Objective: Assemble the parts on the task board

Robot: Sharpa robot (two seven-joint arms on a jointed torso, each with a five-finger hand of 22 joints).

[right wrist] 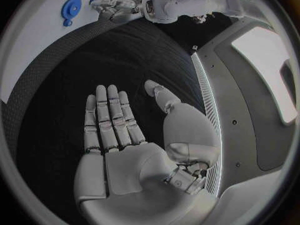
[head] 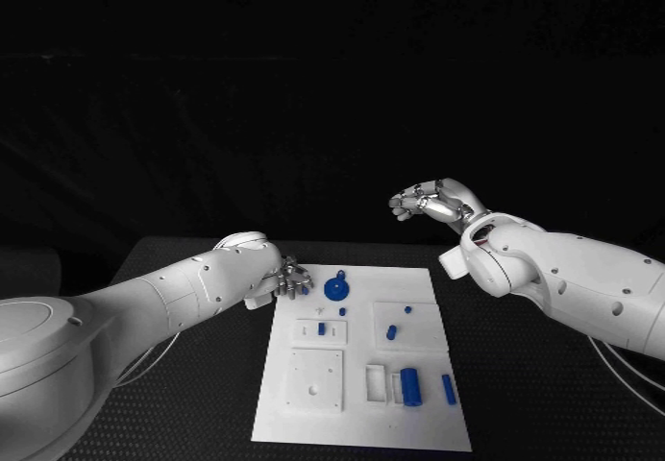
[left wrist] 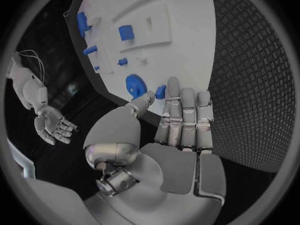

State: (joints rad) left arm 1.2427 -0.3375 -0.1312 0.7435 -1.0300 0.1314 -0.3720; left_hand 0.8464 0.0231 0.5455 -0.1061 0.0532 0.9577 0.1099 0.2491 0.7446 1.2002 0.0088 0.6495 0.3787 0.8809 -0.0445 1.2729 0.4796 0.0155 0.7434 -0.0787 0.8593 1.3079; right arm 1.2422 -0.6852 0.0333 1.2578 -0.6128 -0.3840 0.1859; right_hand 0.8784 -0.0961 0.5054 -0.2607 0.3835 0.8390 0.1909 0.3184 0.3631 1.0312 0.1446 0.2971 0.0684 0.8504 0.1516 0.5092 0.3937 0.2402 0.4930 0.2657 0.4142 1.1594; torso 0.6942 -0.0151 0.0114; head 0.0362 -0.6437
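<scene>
The white task board [head: 363, 360] lies flat in the middle of the black surface [head: 540, 384], long side running away from the robot. Several blue parts sit on it. A round blue disc [head: 337, 286] lies near the far edge, with a tiny blue piece [head: 342, 310] just beside it toward the robot. A raised white block with a shallow recess [head: 320, 331] holds a small blue piece [head: 322, 328] upright in it. Beside it, another raised square [head: 405, 322] carries a short blue peg [head: 391, 333] and a smaller blue stud [head: 407, 309]. Nearer the robot, a blue cylinder [head: 410, 386] lies just beside a white rectangular frame [head: 376, 382], and a slim blue bar [head: 448, 387] lies apart from it toward the board's right edge. A plain white square plate [head: 316, 378] sits on the near left part of the board.

The left hand [head: 282, 279] rests at the board's far left corner, close to the disc. In the left wrist view its fingers [left wrist: 184, 115] lie straight and close together over the board's edge, holding nothing, the thumb tip near the disc [left wrist: 135, 84].

The right hand [head: 432, 204] hangs above the surface beyond the board's far right corner, well apart from the parts. In the right wrist view its fingers [right wrist: 112, 120] are stretched flat and open, empty.
</scene>
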